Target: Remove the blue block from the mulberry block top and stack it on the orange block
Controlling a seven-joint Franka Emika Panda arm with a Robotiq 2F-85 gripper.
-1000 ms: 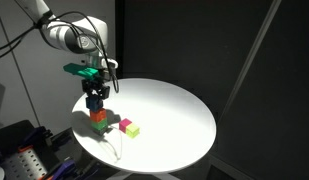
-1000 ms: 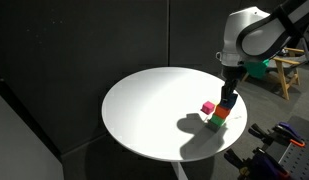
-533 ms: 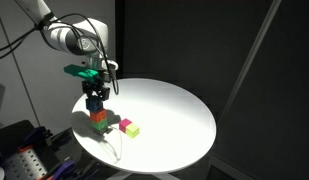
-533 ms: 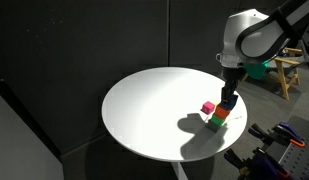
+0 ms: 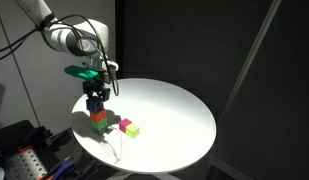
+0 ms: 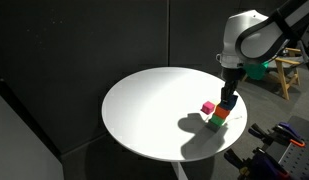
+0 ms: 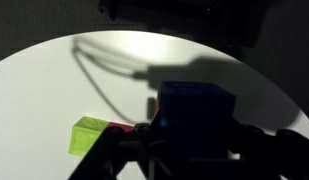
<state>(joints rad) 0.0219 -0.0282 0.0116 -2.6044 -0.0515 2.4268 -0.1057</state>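
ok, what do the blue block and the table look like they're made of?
Blue block: even matte colour, flat faces, straight edges; painted wood or plastic, the look leaves it open. Table: smooth, uniform white top that takes soft shadows with little glare; likely laminate or painted board, not certain.

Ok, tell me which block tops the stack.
The blue block, between the gripper fingers directly above the orange block; the mulberry block and yellow-green block lie on the table.
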